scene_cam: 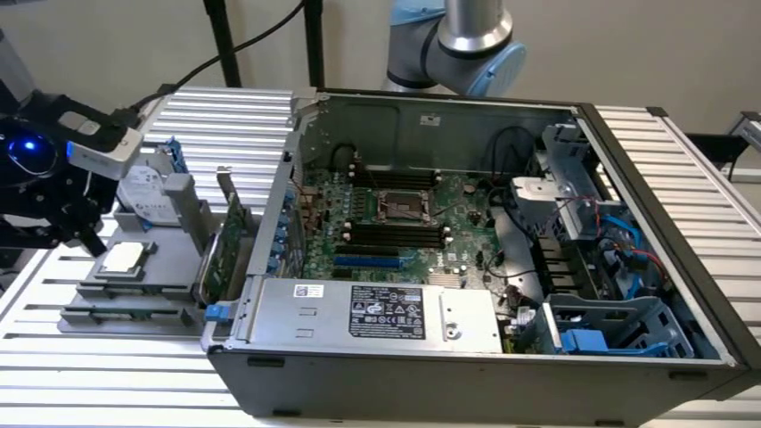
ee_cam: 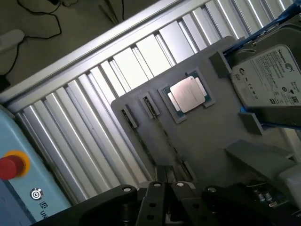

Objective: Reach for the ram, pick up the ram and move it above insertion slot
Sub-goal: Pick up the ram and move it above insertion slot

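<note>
One hand (scene_cam: 81, 234) hung over a grey tray (scene_cam: 167, 236) at the exterior view's left, its fingers together and holding nothing. The tray sat on the slatted bench (scene_cam: 84, 366) beside one open computer case (scene_cam: 476, 374).

On the tray lay one processor chip (ee_cam: 188, 94), one hard drive (ee_cam: 270, 80) and one tall green card (scene_cam: 230, 239) standing on edge next to the case. The ram (ee_cam: 170, 142) seemed to be the thin strip standing on edge between two clips of the tray, just ahead of the fingers (ee_cam: 157, 190); I could not make it out for certain.

Inside the case, long black insertion slots (scene_cam: 393, 234) lay in rows on both sides of one square socket (scene_cam: 398, 203), their count unclear, with one shorter blue slot (scene_cam: 366, 261) just below them.

The drive's label seemed to read "Seagate". One grey power unit (scene_cam: 369, 312) carried a black label with print too small to read. In the wrist view, one pale blue box (ee_cam: 19, 188) bore one red button (ee_cam: 10, 165) and the letters "UN".
</note>
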Controlling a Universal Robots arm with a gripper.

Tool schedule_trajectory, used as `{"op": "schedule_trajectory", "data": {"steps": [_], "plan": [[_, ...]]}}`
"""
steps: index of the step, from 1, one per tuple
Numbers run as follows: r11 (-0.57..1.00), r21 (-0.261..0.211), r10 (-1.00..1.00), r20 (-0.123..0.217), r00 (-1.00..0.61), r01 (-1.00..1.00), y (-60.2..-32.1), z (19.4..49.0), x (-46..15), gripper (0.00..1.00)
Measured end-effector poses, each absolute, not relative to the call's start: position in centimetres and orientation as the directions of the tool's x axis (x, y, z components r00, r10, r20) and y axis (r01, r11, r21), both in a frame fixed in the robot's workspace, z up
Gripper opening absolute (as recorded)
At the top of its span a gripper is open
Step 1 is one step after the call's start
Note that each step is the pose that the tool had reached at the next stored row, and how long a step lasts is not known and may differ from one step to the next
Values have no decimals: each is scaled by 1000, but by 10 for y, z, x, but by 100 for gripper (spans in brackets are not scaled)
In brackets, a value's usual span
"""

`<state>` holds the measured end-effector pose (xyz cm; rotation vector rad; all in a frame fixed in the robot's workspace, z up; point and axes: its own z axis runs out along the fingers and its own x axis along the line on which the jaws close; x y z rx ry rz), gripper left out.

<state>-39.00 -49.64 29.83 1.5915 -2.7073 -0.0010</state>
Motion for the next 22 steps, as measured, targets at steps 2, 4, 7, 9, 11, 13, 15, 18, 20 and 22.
{"op": "schedule_trajectory", "data": {"steps": [2,4,7,9,11,13,15,18,20,22], "plan": [[455,1,-891,1,-455,-891,-496,297,-390,11],[423,1,-906,1,-423,-906,-496,295,-390,11],[372,1,-928,1,-372,-928,-496,292,-390,11],[338,1,-941,1,-338,-941,-496,291,-390,11],[304,1,-953,1,-304,-953,-496,289,-390,11],[270,1,-963,1,-270,-963,-496,288,-390,11],[239,1,-971,1,-239,-971,-496,288,-390,11],[202,1,-979,1,-202,-979,-497,287,-390,11],[186,1,-982,1,-186,-982,-499,287,-390,11],[173,1,-985,1,-173,-985,-501,287,-390,11]]}}
